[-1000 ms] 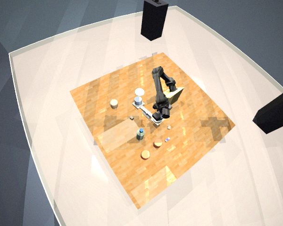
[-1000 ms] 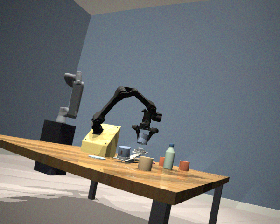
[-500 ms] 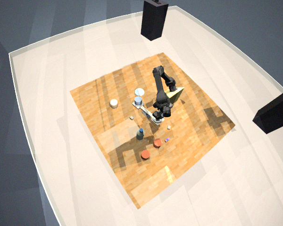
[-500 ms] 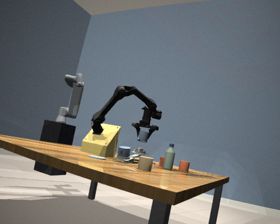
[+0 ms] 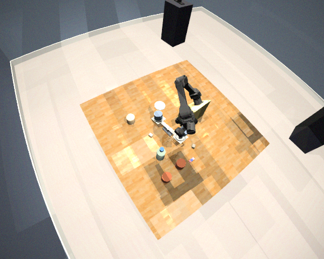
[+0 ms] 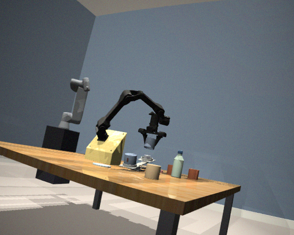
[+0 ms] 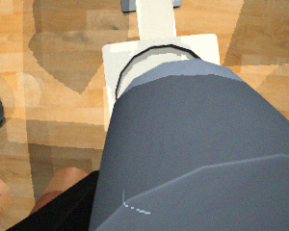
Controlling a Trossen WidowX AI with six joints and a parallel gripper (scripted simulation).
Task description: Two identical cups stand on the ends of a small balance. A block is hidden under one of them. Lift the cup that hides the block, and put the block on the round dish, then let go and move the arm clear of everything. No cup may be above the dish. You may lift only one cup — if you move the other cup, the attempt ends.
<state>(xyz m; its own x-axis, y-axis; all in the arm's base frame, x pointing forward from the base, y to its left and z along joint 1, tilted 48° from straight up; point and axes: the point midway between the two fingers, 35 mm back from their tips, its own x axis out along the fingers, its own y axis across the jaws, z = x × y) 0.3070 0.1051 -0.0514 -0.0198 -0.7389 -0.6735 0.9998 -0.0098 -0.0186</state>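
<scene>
My gripper (image 6: 150,144) is shut on a blue-grey cup (image 6: 149,142) (image 7: 183,120), held tilted above one end of the white balance (image 5: 168,127) (image 6: 141,164) (image 7: 156,19). That end sits raised, and the other end is low. A pale raised shape (image 6: 147,156) shows on the raised end in the exterior view; I cannot tell whether it is the block. In the wrist view the held cup hides much of that end. The other blue-grey cup (image 5: 157,115) (image 6: 130,159) stands on the low end. The white round dish (image 5: 159,105) (image 6: 101,165) lies beyond it, with nothing on it.
A green bottle (image 5: 160,154) (image 6: 177,167), two red cylinders (image 5: 180,163) (image 5: 166,177) and a beige cylinder (image 5: 130,118) (image 6: 152,172) stand around the balance. Small grey pieces (image 5: 150,135) (image 5: 193,145) lie near it. The arm's yellow wedge base (image 5: 202,111) (image 6: 105,149) is close by.
</scene>
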